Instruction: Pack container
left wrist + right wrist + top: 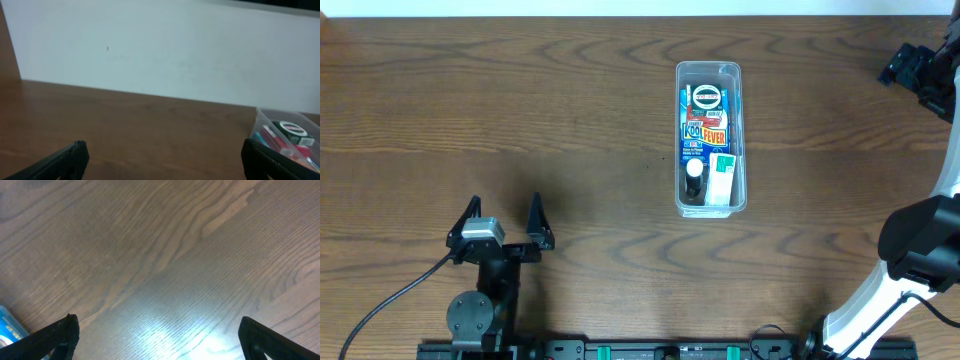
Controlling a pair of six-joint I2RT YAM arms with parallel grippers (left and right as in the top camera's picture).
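Because the long, clear plastic container (709, 72) stands loose on the brown wood-grain surface (520, 100) with nothing bracing it, we treat sideways contact as the main hazard. The container lies lengthwise, pointing away from the arm bases. It carries a blue "Kool Fever" box (705, 128), a round dark-green-and-white disc (707, 98) at its far end, and a small white-and-green carton (722, 180) beside a small black-and-white bottle (693, 180) at its near end. We see no loose item around the container.

The left fingers (536, 212) stand wide and empty, well apart from the container on its near-left side. The right fingers (57, 335) also stand wide and empty, well apart on its far-right side, over bare surface.

We judge the following faults possible:

1. Container displacement. A wide-spread finger descending beside the container can strike the rim. The light plastic would probably slide or tilt.
2. Misjudged wall. The walls are see-through, so the rim is hard to locate from the wrist views. A finger may land on the wall rather than inside it.
3. Disturbed contents. The contents fill most of the container's width. Fingers entering at full spread have little room and could topple the bottle or drag the carton out.
4. Arm conflict. If both arms approach the container together, they may meet above it.
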